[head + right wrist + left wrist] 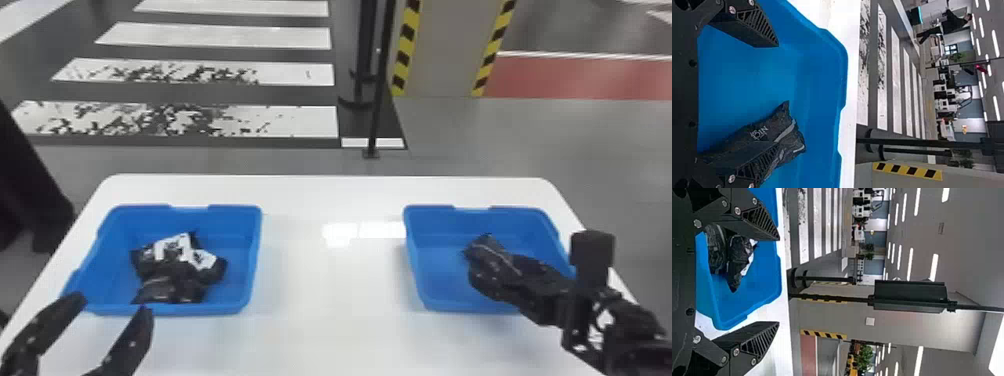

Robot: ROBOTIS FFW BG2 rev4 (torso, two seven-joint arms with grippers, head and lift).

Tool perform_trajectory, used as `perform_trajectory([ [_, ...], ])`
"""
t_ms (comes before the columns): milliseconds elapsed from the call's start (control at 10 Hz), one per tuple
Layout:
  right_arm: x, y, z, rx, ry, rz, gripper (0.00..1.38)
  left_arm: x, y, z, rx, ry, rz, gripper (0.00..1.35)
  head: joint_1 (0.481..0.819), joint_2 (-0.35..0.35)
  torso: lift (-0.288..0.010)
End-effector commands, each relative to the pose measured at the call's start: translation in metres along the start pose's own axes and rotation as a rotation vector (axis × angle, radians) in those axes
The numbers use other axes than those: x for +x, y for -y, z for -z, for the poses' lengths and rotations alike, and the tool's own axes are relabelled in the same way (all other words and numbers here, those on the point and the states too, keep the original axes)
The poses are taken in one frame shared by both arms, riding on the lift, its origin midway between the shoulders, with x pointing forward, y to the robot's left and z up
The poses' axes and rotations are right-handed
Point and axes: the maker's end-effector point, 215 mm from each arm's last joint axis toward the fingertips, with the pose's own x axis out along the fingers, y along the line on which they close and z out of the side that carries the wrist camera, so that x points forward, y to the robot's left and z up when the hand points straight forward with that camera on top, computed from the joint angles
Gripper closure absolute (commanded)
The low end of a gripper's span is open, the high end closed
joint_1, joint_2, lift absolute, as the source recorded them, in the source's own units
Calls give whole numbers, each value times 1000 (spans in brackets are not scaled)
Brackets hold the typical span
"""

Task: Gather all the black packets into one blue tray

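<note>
In the head view, my left gripper (113,306) stands open by the near rim of the left blue tray (246,265), which holds several black packets (167,287), some with white labels. The left wrist view has the left gripper (778,281) with its fingers spread, and packets (739,256) lying in the tray (764,284). My right gripper (532,260) is over the right blue tray (425,270), where a black packet (487,250) lies. In the right wrist view, the right gripper (778,94) is open and one finger partly covers the packet (760,132) in the tray (822,78).
Both trays stand on a white table (330,285), with a gap of bare tabletop between them. Beyond the table's far edge, a thin black post (378,100) rises from the floor, near a pillar (445,50) with yellow and black striped edges.
</note>
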Motion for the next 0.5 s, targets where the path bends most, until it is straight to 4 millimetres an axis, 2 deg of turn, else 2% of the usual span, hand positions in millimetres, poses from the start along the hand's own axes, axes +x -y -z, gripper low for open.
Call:
perform_trajectory([
  [0, 12, 14, -8, -3, -6, 13, 140, 2, 0, -1, -4, 6, -1, 292, 695, -38, -110],
  [100, 19, 24, -15, -3, -7, 26, 140, 3, 3, -1, -8, 8, 4, 294, 695, -45, -110],
  [400, 31, 46, 10, 6, -89, 50, 140, 10, 11, 1, -37, 17, 25, 302, 695, -82, -110],
])
